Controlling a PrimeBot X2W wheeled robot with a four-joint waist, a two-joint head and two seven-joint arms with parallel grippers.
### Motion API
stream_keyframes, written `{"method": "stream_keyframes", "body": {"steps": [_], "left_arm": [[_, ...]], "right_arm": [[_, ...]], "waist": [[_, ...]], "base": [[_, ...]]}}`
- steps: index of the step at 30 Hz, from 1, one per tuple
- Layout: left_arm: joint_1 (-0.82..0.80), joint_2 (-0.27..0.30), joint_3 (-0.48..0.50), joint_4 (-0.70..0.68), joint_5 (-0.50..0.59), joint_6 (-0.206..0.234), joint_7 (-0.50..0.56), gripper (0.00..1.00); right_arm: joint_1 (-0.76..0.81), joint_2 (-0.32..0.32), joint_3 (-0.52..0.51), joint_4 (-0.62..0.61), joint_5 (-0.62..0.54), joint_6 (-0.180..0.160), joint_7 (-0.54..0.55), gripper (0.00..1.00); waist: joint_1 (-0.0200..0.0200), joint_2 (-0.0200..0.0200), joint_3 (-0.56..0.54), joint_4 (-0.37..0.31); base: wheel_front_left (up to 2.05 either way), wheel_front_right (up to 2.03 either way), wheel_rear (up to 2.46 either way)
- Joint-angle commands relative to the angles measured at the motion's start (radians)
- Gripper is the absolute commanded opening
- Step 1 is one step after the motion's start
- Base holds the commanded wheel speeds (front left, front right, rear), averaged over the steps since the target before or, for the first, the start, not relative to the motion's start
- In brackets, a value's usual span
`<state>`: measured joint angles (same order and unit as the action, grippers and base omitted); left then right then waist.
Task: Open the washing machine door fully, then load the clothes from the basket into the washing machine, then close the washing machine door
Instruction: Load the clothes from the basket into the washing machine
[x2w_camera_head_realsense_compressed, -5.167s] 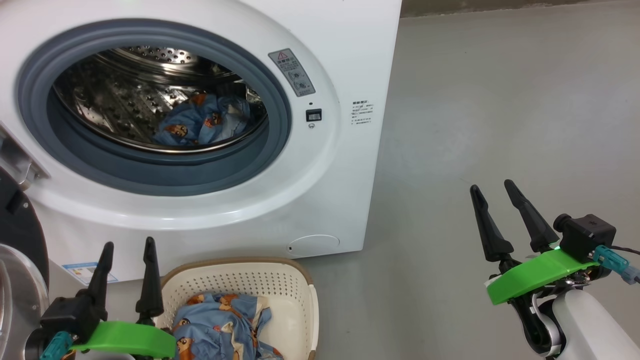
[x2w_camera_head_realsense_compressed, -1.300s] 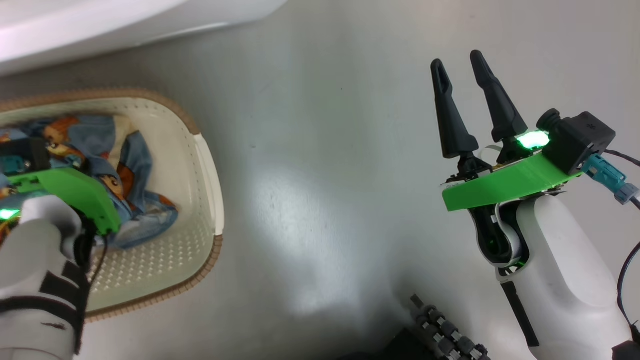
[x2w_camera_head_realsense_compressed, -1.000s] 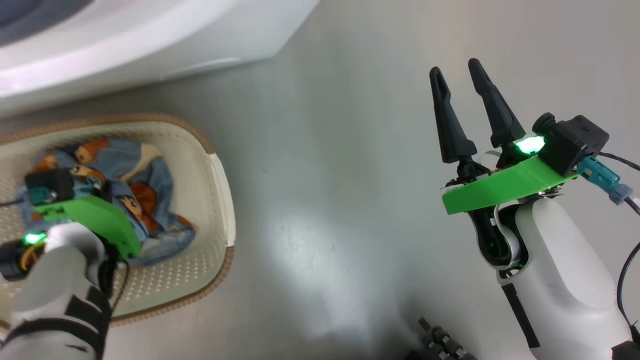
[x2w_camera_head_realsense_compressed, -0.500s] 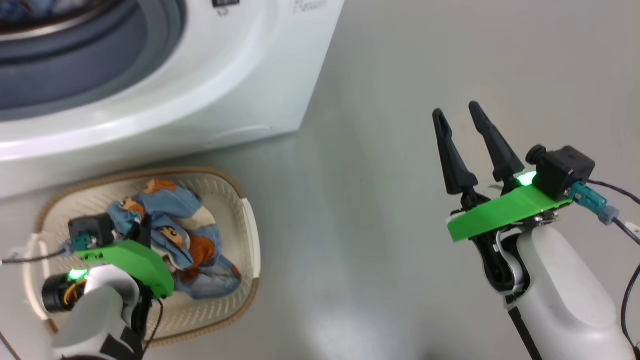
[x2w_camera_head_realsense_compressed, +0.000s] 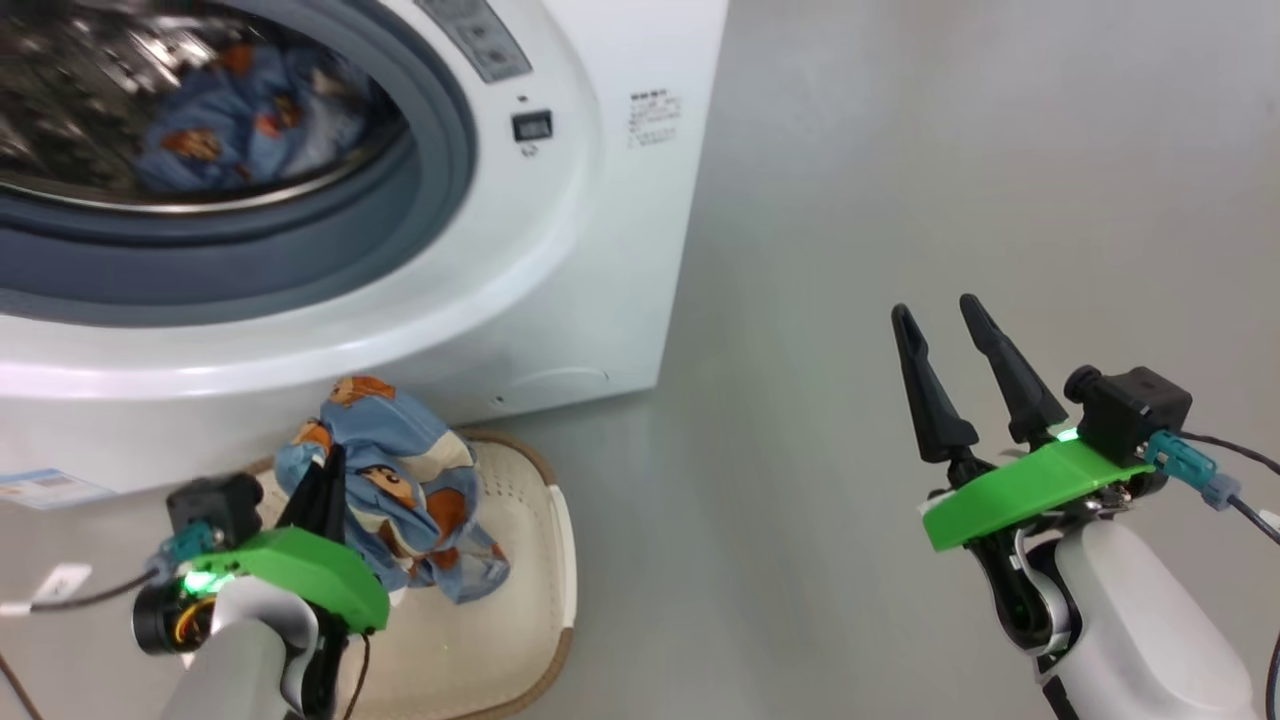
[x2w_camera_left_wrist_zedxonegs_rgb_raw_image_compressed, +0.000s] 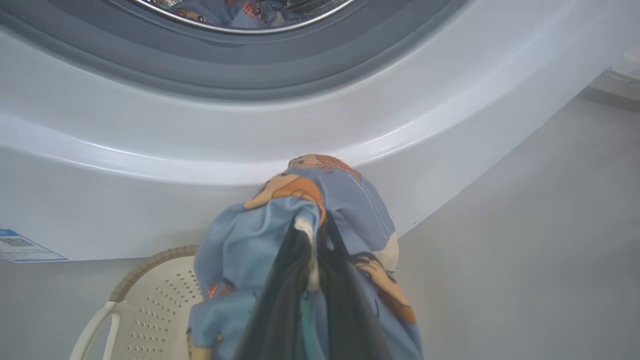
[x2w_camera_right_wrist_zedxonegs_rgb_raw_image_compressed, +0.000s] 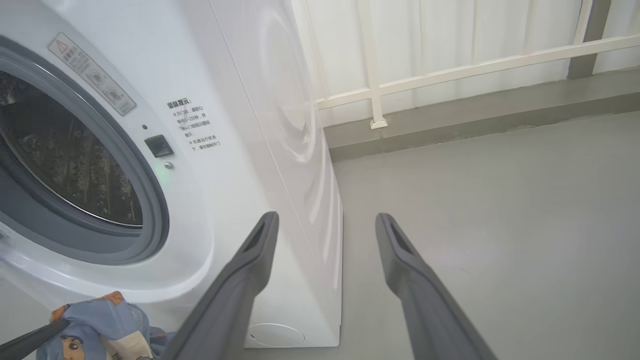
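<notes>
Loading: your left gripper (x2w_camera_head_realsense_compressed: 328, 458) pinches clothes (x2w_camera_head_realsense_compressed: 415, 485) over basket (x2w_camera_head_realsense_compressed: 525, 560), right gripper (x2w_camera_head_realsense_compressed: 932, 305) gapes empty; next, lift them to drum (x2w_camera_head_realsense_compressed: 70, 90) at eleven o'clock.

Left gripper (x2w_camera_left_wrist_zedxonegs_rgb_raw_image_compressed: 312, 237): two dark fingers pressed together, pinching a fold of cloth at their tips.
Bear-print garment (x2w_camera_left_wrist_zedxonegs_rgb_raw_image_compressed: 345, 200): light blue with orange-brown bears, draped over the fingers and hanging down on both sides of them.
Washing machine (x2w_camera_left_wrist_zedxonegs_rgb_raw_image_compressed: 200, 135): white front, just beyond the gripper tips.
Gasket (x2w_camera_left_wrist_zedxonegs_rgb_raw_image_compressed: 240, 75): grey ring, above the gripper.
Drum (x2w_camera_left_wrist_zedxonegs_rgb_raw_image_compressed: 235, 10): steel rim at the top edge, with more blue bear-print cloth inside.
Basket (x2w_camera_left_wrist_zedxonegs_rgb_raw_image_compressed: 155, 295): cream, perforated, brown woven rim, lower left of the gripper, partly behind the garment.
Label (x2w_camera_left_wrist_zedxonegs_rgb_raw_image_compressed: 22, 247): blue, far left of the gripper.
Floor (x2w_camera_left_wrist_zedxonegs_rgb_raw_image_compressed: 525, 250): grey, right of the gripper.
</notes>
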<state>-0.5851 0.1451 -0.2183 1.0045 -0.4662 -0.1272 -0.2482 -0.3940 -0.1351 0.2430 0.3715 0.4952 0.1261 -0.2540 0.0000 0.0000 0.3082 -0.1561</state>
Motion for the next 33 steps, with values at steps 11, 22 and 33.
{"method": "stream_keyframes", "body": {"steps": [11, 22, 33], "left_arm": [[0.194, 0.009, 0.118, -0.371, -0.009, 0.01, -0.013, 0.0], [0.279, 0.018, 0.106, -0.635, 0.025, 0.074, 0.003, 0.0], [0.323, 0.024, 0.106, -0.796, 0.018, 0.114, 0.052, 0.0]], "right_arm": [[0.071, -0.028, 0.008, -0.001, 0.02, 0.005, -0.008, 1.0], [0.1, -0.047, 0.007, 0.007, 0.02, 0.005, -0.008, 1.0], [0.102, -0.054, 0.016, 0.008, 0.018, 0.005, -0.008, 1.0]], "waist": [[0.0, 0.0, -0.16, 0.079], [0.0, 0.0, -0.207, 0.089], [0.0, 0.0, -0.209, 0.085]], "base": [[0.0, 0.0, 0.0], [0.0, 0.0, 0.0], [0.0, 0.0, 0.0]]}}
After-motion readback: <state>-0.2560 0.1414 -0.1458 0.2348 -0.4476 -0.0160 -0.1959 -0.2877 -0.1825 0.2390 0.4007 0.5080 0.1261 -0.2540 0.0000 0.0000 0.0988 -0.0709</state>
